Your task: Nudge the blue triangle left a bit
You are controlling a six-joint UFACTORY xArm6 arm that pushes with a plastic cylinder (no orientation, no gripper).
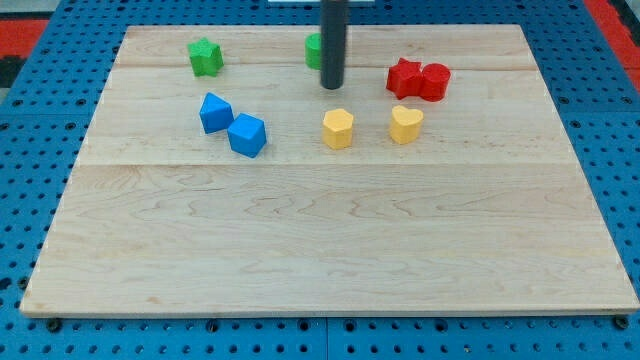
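Note:
The blue triangle (215, 112) lies on the wooden board (330, 240) at the upper left, touching a blue cube (247, 135) just below and to its right. My tip (332, 86) stands near the view's top centre, well to the right of the blue triangle and apart from it. The rod partly hides a green block (313, 50) behind it.
A green star (205, 57) sits at the upper left. A yellow hexagon-like block (338, 129) and a yellow heart (405, 124) lie below my tip. A red star (404, 77) and a red cylinder (435, 81) touch at the upper right.

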